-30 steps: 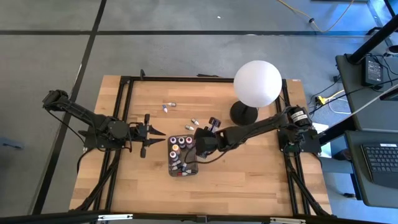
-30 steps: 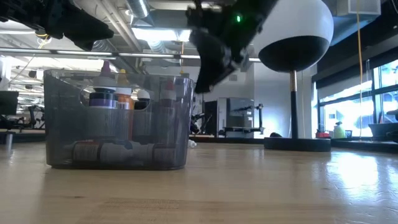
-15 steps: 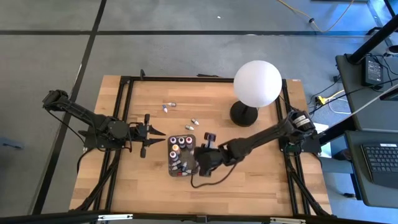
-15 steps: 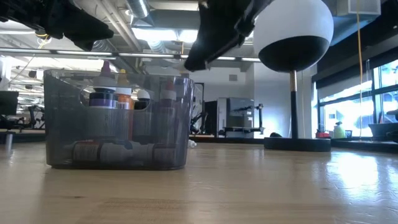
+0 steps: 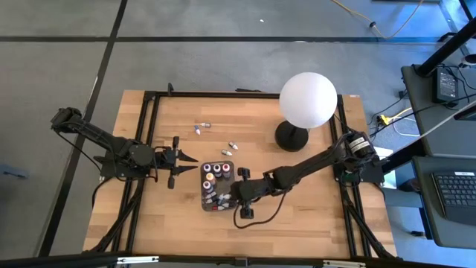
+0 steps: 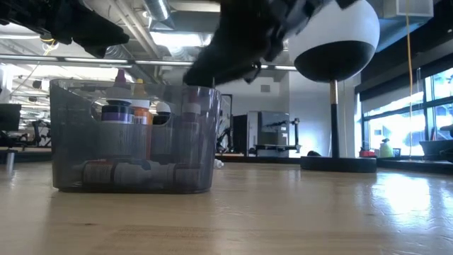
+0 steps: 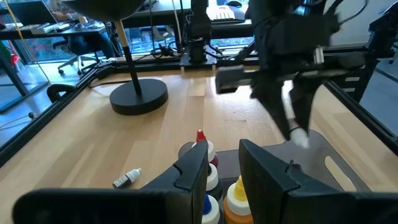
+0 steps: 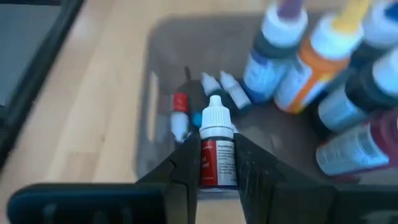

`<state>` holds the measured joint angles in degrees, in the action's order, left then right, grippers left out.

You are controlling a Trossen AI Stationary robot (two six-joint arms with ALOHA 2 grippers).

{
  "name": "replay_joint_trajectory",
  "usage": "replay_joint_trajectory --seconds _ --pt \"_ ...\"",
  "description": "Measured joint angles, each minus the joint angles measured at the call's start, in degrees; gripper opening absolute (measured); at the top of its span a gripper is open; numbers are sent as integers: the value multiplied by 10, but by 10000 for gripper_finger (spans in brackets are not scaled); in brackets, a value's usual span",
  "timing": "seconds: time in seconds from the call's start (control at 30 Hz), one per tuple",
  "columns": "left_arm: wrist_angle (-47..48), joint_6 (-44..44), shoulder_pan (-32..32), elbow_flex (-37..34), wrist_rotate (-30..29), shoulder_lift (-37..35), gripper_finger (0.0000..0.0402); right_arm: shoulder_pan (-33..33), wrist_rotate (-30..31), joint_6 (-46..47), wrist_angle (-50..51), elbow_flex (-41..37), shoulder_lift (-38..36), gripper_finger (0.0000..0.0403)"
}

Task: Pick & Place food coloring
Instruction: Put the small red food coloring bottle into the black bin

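- the right gripper (image 8: 217, 163) is pinching a small food coloring bottle (image 8: 217, 155) between its two dark fingers; the bottle is showing a white dropper cap and a red label, with its long axis running along the fingers and its cap pointing out past the fingertips toward the tray floor.
- in the high view the right gripper (image 5: 236, 195) is hanging over the right edge of the dark grey tray (image 5: 204, 207), which is sitting near the middle of the wooden table (image 5: 312, 216).
- inside the tray, larger bottles (image 5: 216, 169) are standing upright at the far end, caps up; the right wrist view is showing about five of them, one orange-bodied (image 8: 314, 65), others blue and dark.
- several tiny bottles (image 8: 179, 116) are lying flat on the tray floor, among them one red-capped and two white-capped, most with their long axis roughly across the tray's width.
- four small bottles are lying loose on the table beyond the tray: two (image 5: 201, 126) farther back and close together, one (image 5: 233, 145) nearer the lamp base, one (image 5: 226, 152) just beside the tray's far end.
- the left gripper (image 5: 187, 164) is hovering just left of the tray, its fingers (image 7: 193, 168) parted a little and holding nothing.
- one white globe lamp (image 5: 308, 100) is standing on its black base at the table's far right.
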<state>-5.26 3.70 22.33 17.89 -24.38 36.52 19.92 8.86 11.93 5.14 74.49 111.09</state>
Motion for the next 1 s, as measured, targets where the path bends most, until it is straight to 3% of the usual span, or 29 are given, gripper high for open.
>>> replay_joint_trajectory --seconds 0.13,0.33,1.0 --pt "0 0 0 0 0 0 88 -8 -7 9 -41 -26 0 85" --pt "0 0 0 0 -1 0 88 -24 -75 6 -119 -59 0 85" --pt "0 0 0 0 -2 0 88 -30 -72 -2 -156 -95 0 85"
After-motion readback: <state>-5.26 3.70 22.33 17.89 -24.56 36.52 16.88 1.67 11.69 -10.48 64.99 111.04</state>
